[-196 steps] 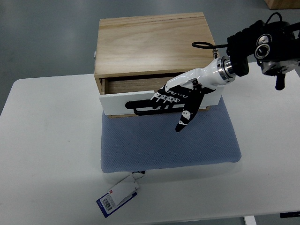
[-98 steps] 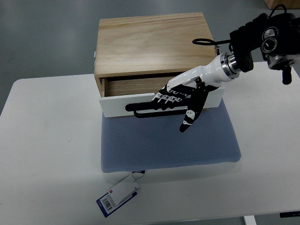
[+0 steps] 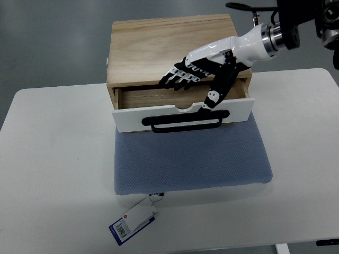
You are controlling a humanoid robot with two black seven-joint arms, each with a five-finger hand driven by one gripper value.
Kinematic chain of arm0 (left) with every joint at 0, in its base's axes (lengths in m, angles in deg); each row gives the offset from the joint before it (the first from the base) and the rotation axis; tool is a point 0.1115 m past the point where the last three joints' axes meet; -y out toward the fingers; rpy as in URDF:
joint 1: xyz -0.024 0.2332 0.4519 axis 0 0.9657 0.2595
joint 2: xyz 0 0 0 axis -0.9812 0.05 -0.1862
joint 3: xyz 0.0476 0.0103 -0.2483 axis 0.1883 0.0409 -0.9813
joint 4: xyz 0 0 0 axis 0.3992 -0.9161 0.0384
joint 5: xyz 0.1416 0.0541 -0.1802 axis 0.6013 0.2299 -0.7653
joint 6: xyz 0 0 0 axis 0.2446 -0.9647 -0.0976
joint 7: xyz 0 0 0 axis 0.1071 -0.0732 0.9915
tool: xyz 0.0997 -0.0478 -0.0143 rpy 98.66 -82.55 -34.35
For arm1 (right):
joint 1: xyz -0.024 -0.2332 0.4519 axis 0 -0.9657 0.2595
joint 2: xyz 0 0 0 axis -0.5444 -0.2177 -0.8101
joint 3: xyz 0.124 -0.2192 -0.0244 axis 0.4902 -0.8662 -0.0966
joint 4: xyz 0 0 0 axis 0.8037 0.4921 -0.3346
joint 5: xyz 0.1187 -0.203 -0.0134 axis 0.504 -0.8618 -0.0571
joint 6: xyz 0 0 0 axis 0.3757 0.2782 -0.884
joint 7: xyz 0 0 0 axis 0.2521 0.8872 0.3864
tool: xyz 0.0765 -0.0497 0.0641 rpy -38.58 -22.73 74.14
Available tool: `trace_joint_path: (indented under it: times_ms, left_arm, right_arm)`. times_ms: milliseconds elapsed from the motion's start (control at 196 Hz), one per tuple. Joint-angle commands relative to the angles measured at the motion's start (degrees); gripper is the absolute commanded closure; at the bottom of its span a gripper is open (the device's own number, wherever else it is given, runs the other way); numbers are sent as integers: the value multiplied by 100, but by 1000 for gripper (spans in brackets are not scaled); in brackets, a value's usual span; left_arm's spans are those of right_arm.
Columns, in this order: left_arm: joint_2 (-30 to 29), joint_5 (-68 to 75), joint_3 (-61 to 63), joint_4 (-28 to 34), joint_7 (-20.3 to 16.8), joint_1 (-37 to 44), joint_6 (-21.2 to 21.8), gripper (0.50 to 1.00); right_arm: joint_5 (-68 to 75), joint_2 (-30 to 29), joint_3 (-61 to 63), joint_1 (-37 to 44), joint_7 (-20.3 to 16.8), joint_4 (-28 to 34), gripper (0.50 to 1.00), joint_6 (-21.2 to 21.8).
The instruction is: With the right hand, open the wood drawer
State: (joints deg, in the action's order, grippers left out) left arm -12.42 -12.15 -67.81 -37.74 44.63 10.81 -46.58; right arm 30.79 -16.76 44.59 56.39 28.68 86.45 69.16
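A light wooden box stands at the back of the white table. Its drawer is pulled partly out, with a white front and a black bar handle. The drawer's inside shows as bare wood. My right hand hovers above the open drawer and the box's front edge, apart from the handle. Its fingers are stretched out and hold nothing, and the thumb points down toward the drawer front. The left arm is out of sight.
A blue-grey mat lies under the box's front and reaches toward me. A paper tag with a barcode sits by the mat's near left corner. The white table extends to both sides.
My right hand has let go of the black handle and risen up and back over the box. The drawer stays pulled out as before.
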Motion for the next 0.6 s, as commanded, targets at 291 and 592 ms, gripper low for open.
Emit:
trace_joint_path:
  times_ms: [291, 592]
  left_arm:
    - [0, 0, 0, 0, 1, -5, 1, 500]
    - [0, 0, 0, 0, 1, -5, 1, 500]
  right_arm:
    - [974, 1243, 1985, -1549, 9, -792, 574, -960]
    - [877, 1253, 4930, -4133, -88, -1697, 572, -2103]
